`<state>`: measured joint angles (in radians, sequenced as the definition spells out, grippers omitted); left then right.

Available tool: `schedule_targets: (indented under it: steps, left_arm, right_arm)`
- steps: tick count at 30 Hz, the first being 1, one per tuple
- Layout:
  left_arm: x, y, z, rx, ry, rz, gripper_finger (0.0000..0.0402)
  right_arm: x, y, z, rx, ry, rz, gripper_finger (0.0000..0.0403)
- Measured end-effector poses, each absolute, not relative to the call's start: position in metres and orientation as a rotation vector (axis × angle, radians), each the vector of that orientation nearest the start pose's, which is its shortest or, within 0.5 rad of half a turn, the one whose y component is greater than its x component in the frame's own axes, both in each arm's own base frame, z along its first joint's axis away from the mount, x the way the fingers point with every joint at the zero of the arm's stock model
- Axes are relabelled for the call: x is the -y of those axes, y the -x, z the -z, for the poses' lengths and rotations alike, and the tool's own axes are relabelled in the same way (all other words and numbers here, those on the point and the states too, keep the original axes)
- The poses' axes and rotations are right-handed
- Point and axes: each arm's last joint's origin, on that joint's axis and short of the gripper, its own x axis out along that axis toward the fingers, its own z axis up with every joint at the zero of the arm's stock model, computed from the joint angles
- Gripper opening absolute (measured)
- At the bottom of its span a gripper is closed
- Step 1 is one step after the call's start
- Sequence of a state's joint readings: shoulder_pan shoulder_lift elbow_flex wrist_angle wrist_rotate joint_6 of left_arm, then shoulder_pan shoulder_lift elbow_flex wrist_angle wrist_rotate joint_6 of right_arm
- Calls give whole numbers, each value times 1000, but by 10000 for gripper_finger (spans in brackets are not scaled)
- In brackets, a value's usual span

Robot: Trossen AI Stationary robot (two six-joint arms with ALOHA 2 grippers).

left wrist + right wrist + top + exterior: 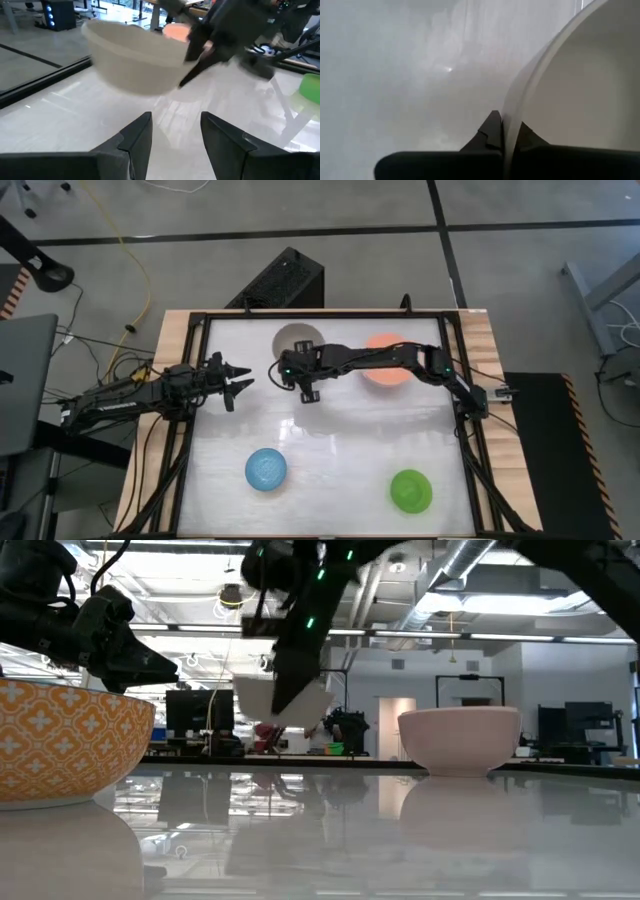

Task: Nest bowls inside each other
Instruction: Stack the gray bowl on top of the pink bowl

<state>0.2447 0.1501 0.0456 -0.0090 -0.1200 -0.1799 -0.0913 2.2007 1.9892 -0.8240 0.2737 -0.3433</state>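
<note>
The beige-grey bowl (297,338) (262,698) hangs tilted above the white table's far middle, with my right gripper (300,366) (510,131) shut on it. My left gripper (238,380) (176,131) waits open at the table's left side, aimed toward that bowl (134,56), nothing between its fingers. The salmon-pink bowl (385,372) stands on its base at the far right, partly under my right arm. The small blue bowl (267,469) and the small green bowl (411,490) sit near the front edge. The large pale pink-white bowl shows as the salmon-pink one in the high view. My right gripper grips the beige-grey bowl's rim (516,102) on its near side, one finger inside the bowl and one against the outer wall. The fingers come slanting down from the table's right. The bowl is lifted clear of the table and hangs tilted (285,705).
A black frame (196,430) borders the white table. In the low view a bowl with an orange-patterned wall (60,745) stands close at the left, and a pale bowl (460,740) stands farther back at the right. Bare table lies between the blue and green bowls.
</note>
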Motion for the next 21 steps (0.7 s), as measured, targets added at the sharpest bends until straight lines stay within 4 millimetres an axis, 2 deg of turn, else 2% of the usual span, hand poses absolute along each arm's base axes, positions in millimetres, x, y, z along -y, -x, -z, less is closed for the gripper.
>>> schedule_targets:
  steps: [6,12,15,21]
  left_arm:
    - [-29,-101,-166,-81,186,-374,158]
    - [-29,-101,-166,-81,186,-372,158]
    - [-29,-101,-166,-81,186,-373,158]
    - [-29,-101,-166,-80,186,-373,158]
  right_arm:
    - [36,-433,-302,-1095,369,280,8]
    - [21,-372,-335,-1110,303,458,7]
    - [15,-340,-333,-1096,208,525,7]
    - [9,-291,-289,-1171,108,599,7]
